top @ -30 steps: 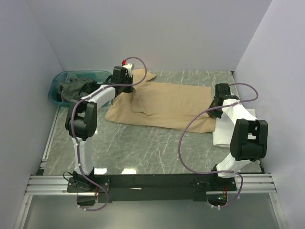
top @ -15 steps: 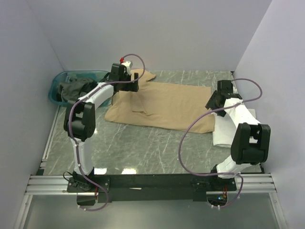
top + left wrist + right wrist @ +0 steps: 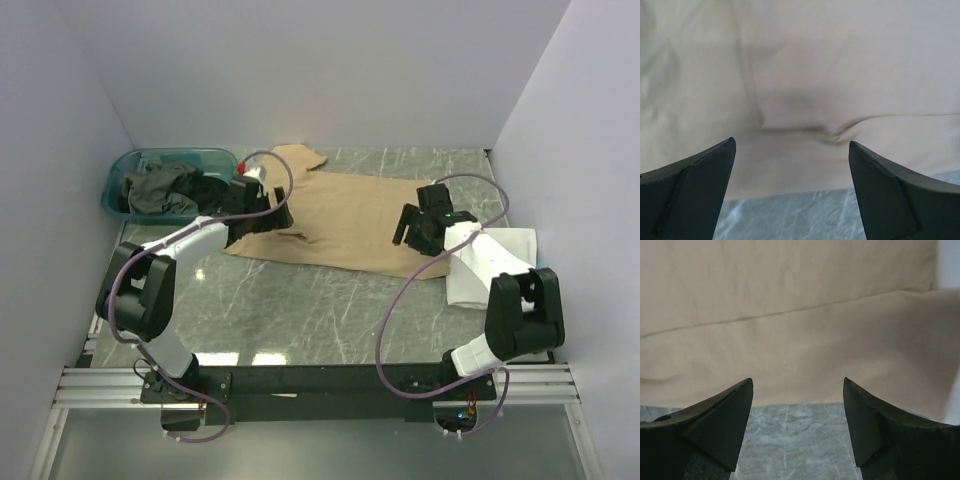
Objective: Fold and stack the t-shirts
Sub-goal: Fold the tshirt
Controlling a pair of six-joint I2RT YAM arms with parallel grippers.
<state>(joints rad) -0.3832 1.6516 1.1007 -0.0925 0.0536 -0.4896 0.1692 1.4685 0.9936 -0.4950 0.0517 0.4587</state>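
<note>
A teal tub holding dark shirts is sitting far left, and a folded white shirt is lying right, beside the tan shirt spread across the table. Both arms are reaching forward, the left gripper and right gripper hovering wide-jawed and empty over the tan shirt's edge.

Relocated: left gripper now sits over near-left part of tan t-shirt, off its far corner; right gripper sits inward of right edge. Left fold looks perhaps flatter.
</note>
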